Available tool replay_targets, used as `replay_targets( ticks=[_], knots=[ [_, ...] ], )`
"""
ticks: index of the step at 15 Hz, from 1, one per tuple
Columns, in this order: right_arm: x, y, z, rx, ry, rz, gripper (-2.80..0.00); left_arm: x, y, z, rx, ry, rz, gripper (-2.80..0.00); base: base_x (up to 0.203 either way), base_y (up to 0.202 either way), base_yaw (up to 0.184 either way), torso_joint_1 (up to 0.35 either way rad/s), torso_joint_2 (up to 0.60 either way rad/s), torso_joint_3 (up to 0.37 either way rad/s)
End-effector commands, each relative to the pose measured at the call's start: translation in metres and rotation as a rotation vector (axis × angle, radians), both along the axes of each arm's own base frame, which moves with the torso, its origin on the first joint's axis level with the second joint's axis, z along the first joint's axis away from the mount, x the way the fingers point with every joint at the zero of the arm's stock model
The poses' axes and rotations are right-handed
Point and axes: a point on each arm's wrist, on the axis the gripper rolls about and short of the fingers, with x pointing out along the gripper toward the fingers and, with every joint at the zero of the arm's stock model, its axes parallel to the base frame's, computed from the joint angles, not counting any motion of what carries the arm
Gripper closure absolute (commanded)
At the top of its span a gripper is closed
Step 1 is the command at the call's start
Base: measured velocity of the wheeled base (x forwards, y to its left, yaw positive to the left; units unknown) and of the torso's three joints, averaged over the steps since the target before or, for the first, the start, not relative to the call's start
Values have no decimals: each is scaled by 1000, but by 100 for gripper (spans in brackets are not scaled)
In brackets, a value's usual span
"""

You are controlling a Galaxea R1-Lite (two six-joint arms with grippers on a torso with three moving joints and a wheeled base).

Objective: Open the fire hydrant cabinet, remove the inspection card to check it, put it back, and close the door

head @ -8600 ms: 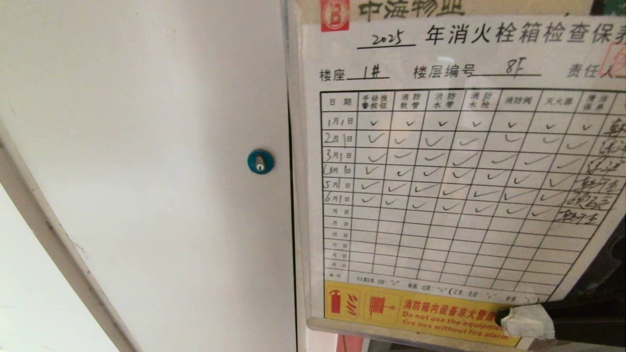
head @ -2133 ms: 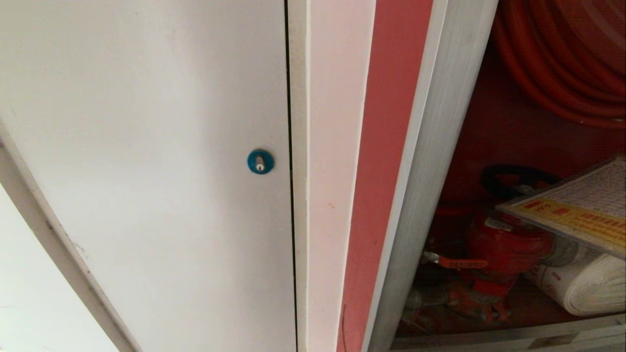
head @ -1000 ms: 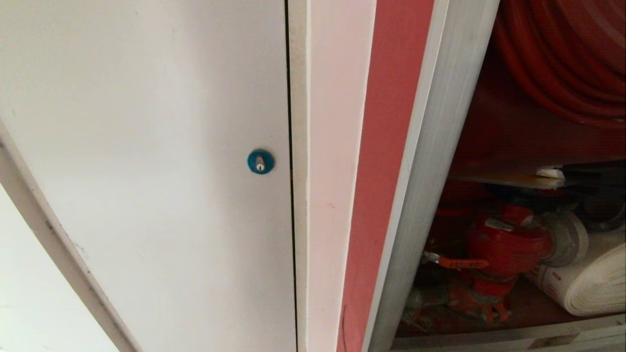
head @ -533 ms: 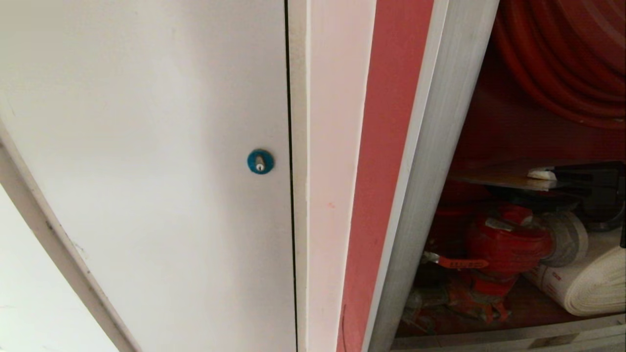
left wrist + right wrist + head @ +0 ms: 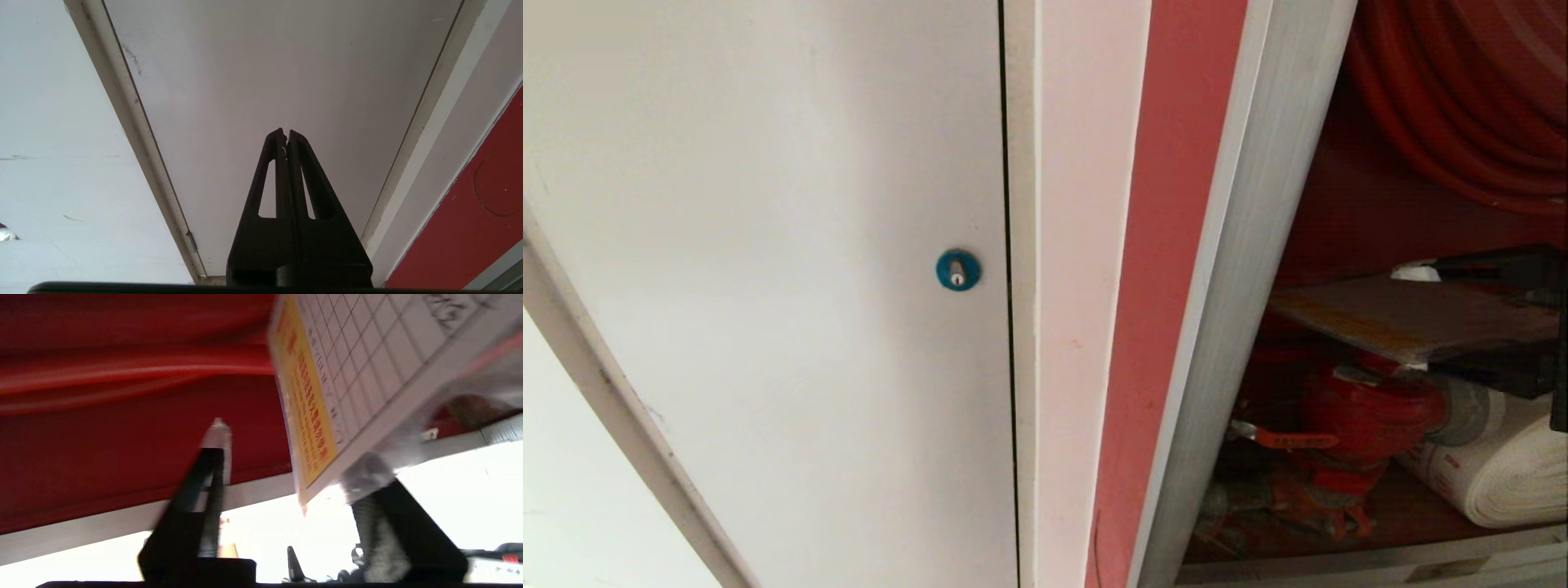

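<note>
The fire hydrant cabinet (image 5: 1241, 245) stands open at the right, showing its red inside, red hose reel (image 5: 1462, 98), red valve (image 5: 1372, 412) and white rolled hose (image 5: 1503, 482). The inspection card (image 5: 1413, 314) lies nearly flat just above the valve, its yellow band (image 5: 306, 404) and printed grid showing in the right wrist view. My right gripper (image 5: 293, 449) is open around the card's end. One white-tipped finger (image 5: 1417, 269) is above the card, and the other finger (image 5: 1494, 371) is below it. The door is out of view. My left gripper (image 5: 287, 132) is shut and empty.
A plain white panel (image 5: 768, 245) with a blue round lock (image 5: 957, 270) fills the left of the head view. My parked left gripper points at this panel (image 5: 265, 73). A red strip (image 5: 1176, 245) and the cabinet's silver frame post separate the panel from the cabinet's inside.
My right gripper's fingers have parted from a shut grip on the card. The card, seen edge-on before, now tilts so its face shows, and the lower finger has dropped below it.
</note>
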Motion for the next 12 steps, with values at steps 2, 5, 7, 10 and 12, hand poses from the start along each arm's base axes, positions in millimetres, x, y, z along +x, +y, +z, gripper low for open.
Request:
replay_targets(
  ticks=[2,5,7,10,12],
  knots=[
    [-15,-1,-1,18,-13,27,-280,0,0,0,0,2,0,0,0,0,0,0,0,0],
    [-47,-2,2,42,-77,91,-280,0,0,0,0,2,0,0,0,0,0,0,0,0],
    [-52,-2,-1,41,-54,95,-280,0,0,0,0,0,0,0,0,0,0,0,0,0],
    [-62,-3,-3,35,-37,98,-280,0,0,0,0,0,0,0,0,0,0,0,0,0],
    [-73,-3,-5,12,23,104,-280,0,0,0,0,1,0,0,0,0,0,0,0,0]
  ],
)
